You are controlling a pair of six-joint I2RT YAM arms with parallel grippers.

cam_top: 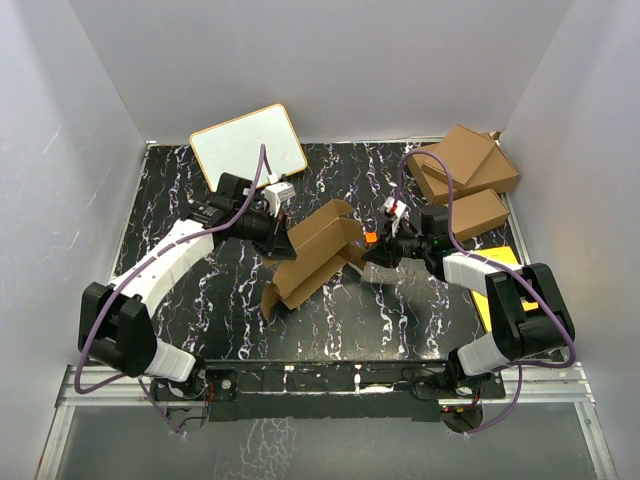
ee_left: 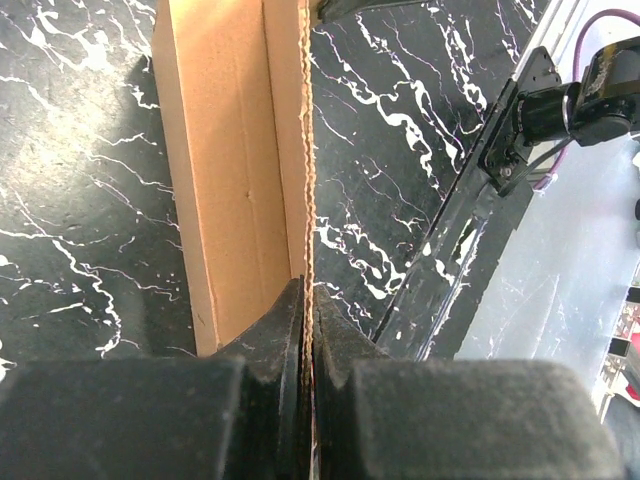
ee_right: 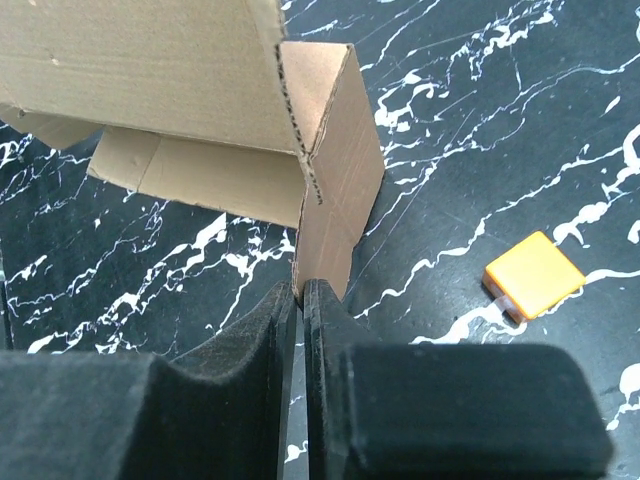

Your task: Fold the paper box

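Note:
The paper box [cam_top: 312, 255] is brown cardboard, half opened, lying diagonally in the middle of the black marbled table. My left gripper [cam_top: 283, 243] is at its upper left side. In the left wrist view that gripper [ee_left: 308, 285] is shut on the thin corrugated edge of a box wall [ee_left: 230, 150]. My right gripper [cam_top: 368, 250] is at the box's right end. In the right wrist view it [ee_right: 302, 285] is almost fully closed, with the bottom edge of an upright end flap [ee_right: 335, 190] sitting between its tips.
A white board [cam_top: 248, 142] lies at the back left. Larger brown cartons [cam_top: 465, 165] are stacked at the back right, above a yellow sheet [cam_top: 500, 262]. A small orange block [ee_right: 533, 272] lies on the table just behind the right gripper's tips. The table's near edge [ee_left: 470, 220] shows in the left wrist view.

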